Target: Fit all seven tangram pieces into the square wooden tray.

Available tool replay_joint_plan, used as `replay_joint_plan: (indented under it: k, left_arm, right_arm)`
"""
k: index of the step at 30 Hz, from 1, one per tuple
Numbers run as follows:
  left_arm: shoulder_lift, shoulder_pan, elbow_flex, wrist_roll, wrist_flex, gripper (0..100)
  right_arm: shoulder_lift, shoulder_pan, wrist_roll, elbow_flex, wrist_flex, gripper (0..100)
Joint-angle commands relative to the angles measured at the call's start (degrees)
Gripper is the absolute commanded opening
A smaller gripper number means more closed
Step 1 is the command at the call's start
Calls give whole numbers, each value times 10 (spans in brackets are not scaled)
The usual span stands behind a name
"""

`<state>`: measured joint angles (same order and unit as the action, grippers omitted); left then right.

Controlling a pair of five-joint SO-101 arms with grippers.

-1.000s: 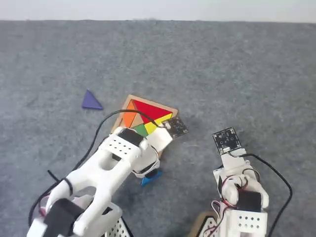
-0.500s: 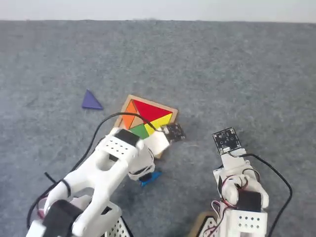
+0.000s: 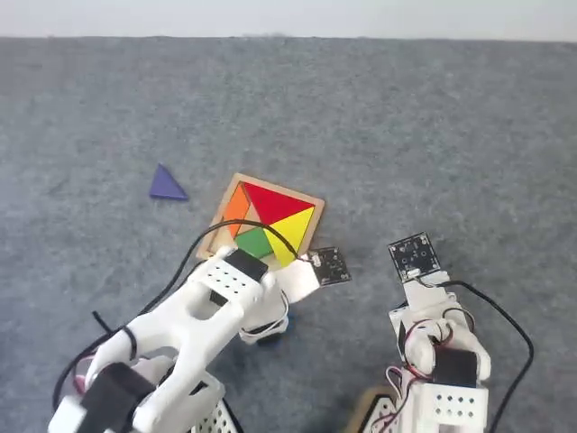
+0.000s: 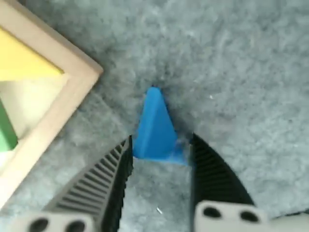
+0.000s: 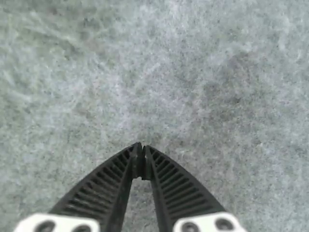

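A small blue triangle (image 4: 155, 126) lies on the grey carpet just off a corner of the square wooden tray (image 4: 72, 92). My left gripper (image 4: 161, 141) is open and low over it, one finger at each side of its wide end. The tray (image 3: 308, 239) holds red (image 3: 275, 200), orange (image 3: 237, 207), yellow (image 3: 293, 225) and green (image 3: 255, 242) pieces, with bare wood (image 4: 34, 101) near the corner. A purple triangle (image 3: 167, 184) rests on the carpet to the tray's left. My right gripper (image 5: 141, 154) is shut on nothing above bare carpet.
The white left arm (image 3: 230, 289) rises from the front edge and covers the ground just in front of the tray. The right arm (image 3: 433, 352) stands folded at the front right. Grey carpet (image 3: 433, 135) stretches behind and to the right of the tray.
The left arm has pulled back off the tray's front part and swung over the blue triangle, hiding it from above. The right arm has stayed still.
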<state>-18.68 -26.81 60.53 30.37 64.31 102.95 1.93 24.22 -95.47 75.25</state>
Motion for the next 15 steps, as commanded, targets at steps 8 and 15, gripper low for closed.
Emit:
replay_joint_plan:
  k: [8,15]
  left_arm:
    - [0,-4,1,5,-21,87]
    - [-6,-4,-32,5,40,30]
  right_arm:
    - [9,-2,4,-10,1,8]
    - [9,-2,4,-10,1,8]
